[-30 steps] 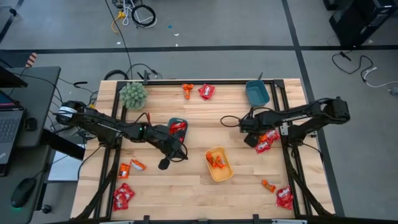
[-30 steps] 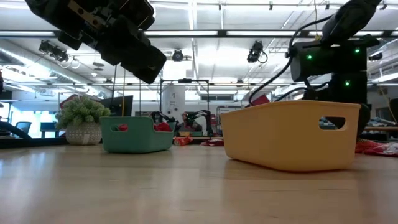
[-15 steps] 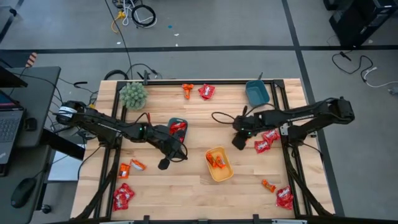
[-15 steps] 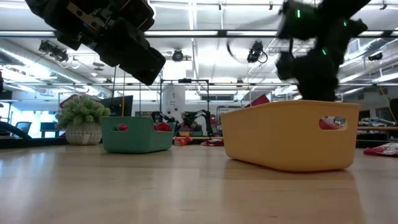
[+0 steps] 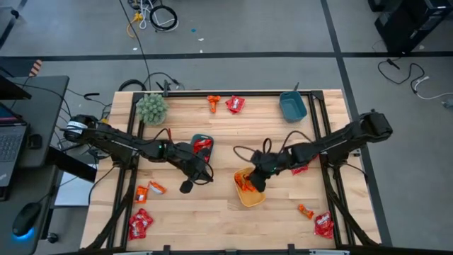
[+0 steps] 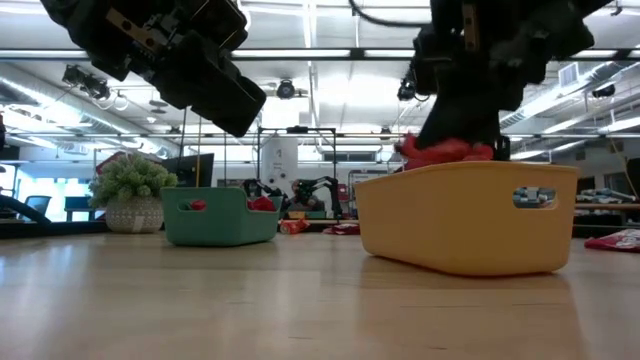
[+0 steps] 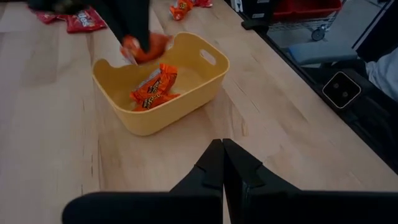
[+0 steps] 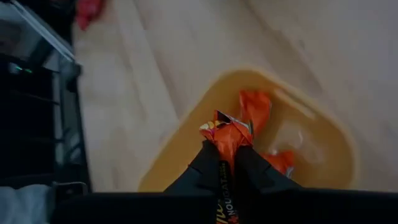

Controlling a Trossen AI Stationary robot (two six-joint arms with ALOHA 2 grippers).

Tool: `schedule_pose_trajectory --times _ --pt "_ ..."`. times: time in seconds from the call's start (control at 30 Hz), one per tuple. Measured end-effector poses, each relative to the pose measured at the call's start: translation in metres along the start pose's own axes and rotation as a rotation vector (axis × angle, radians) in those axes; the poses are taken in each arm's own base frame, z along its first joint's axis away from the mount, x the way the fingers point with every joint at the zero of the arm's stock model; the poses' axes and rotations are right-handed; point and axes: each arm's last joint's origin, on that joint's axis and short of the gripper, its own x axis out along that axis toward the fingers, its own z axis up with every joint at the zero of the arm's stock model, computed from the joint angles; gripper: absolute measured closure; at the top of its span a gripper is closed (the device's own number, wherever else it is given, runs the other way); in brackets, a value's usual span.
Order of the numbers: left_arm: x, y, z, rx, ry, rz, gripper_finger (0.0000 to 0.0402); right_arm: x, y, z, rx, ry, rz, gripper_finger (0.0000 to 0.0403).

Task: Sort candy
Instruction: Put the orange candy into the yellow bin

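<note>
My right gripper [image 5: 256,183] hangs over the yellow tray [image 5: 249,198], shut on an orange candy [image 8: 227,132]; the left wrist view shows that candy [image 7: 148,46] above the tray's far rim. More orange candies [image 7: 152,92] lie inside the tray. My left gripper [image 5: 187,186] is shut on nothing, above the bare table left of the yellow tray. The teal tray [image 5: 202,145] holds red candies. Loose candies lie near the far edge [image 5: 236,105], the left near corner [image 5: 140,223] and the right edge [image 5: 301,166]. My right gripper pinches the orange candy between its two fingers, around its middle. The fingers come slanting down from the table's right side. The candy sticks out past the fingertips, lifted clear above the inside of the yellow tray.
A blue tray [image 5: 292,105] stands at the far right and a fuzzy green plant [image 5: 151,108] at the far left. Orange candies lie left of my left gripper [image 5: 148,190] and at the near right [image 5: 305,211], next to a red pile [image 5: 323,225].
My right gripper has swung from the red candies by the right edge toward the table's middle, rising a little and tipping less steeply. It now hangs over the yellow tray with an orange candy lifted clear.
</note>
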Motion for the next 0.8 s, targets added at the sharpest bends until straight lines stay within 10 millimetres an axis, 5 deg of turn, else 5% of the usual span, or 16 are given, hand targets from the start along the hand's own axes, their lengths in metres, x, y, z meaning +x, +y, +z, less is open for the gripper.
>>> schedule_pose_trajectory --times 0.37,0.8 --pt "0.000 0.000 0.000 0.002 0.004 0.002 0.0402 0.035 -0.009 -0.011 -0.073 0.033 -0.025 0.0339" --pt "0.000 0.000 -0.002 -0.002 0.017 0.003 0.0402 -0.003 0.009 -0.004 -0.179 0.019 0.077 0.0186"
